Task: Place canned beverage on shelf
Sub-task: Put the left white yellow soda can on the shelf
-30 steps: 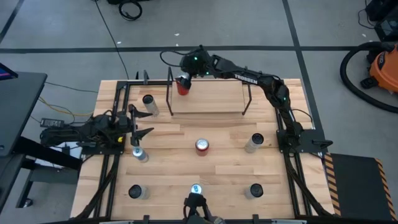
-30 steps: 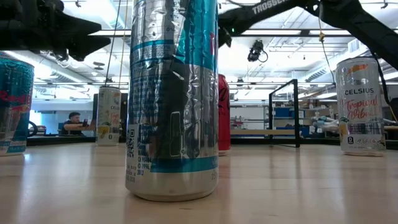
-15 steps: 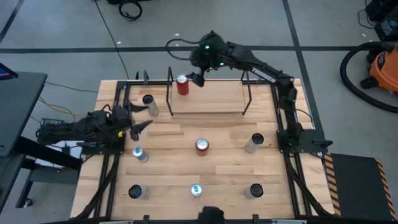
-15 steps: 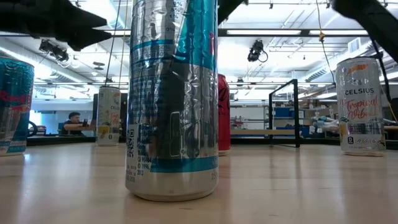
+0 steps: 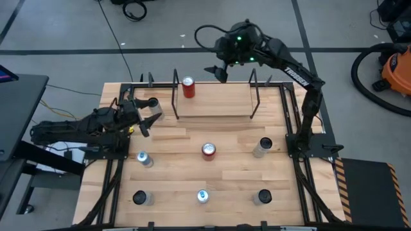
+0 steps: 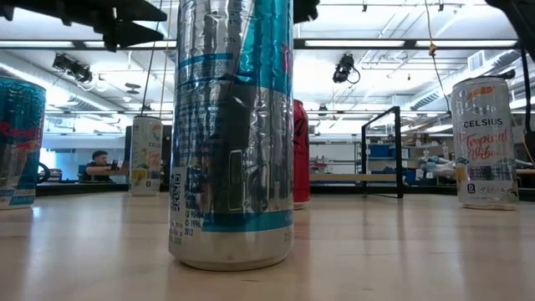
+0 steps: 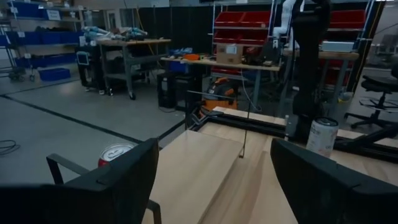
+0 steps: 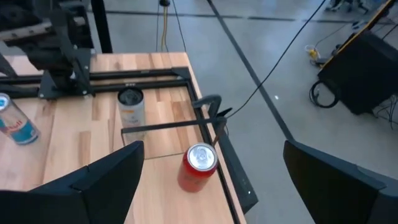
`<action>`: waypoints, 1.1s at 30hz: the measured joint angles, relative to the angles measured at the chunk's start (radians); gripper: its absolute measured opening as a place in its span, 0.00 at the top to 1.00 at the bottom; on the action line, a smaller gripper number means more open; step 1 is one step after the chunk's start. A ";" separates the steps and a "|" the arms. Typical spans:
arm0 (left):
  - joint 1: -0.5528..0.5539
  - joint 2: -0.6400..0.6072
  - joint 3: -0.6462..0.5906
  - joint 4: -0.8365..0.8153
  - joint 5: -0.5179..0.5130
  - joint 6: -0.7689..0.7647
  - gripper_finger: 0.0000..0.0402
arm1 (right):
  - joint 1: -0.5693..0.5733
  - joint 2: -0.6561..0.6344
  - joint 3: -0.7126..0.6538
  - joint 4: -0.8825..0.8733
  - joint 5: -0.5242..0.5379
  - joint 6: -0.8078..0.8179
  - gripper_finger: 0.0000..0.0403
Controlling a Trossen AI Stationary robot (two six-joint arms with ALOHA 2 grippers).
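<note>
A big workshop room with a grey floor

The floor (image 5: 64, 25) is grey and smooth, with dark lines running across it. An orange and black vacuum cleaner (image 5: 392, 67) sits on the floor at one side, and a black cable (image 5: 133, 9) lies coiled up on it. Long bright lights (image 6: 368, 42) hang from the ceiling. A person (image 6: 100, 165) sits far back in the room. There are workbenches (image 7: 127, 46), blue bins (image 7: 28, 9) and red bins (image 7: 249, 18) on racks.
</note>
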 joint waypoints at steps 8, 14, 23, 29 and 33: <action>0.000 0.026 0.008 -0.002 0.000 0.000 0.21 | 0.000 -0.033 -0.001 -0.026 0.000 0.000 0.02; 0.000 0.026 0.008 -0.002 0.000 0.001 0.21 | 0.000 -0.028 -0.001 -0.090 0.000 0.003 0.02; -0.003 0.035 0.008 0.005 0.000 -0.029 0.21 | 0.006 -0.033 -0.001 -0.121 0.000 0.075 0.02; 0.002 0.057 0.042 0.030 0.000 -0.082 0.21 | 0.006 -0.038 -0.001 -0.113 0.000 0.071 0.02; 0.037 0.096 0.118 -0.035 -0.021 -0.125 0.21 | 0.005 -0.039 -0.001 -0.109 0.000 0.068 0.02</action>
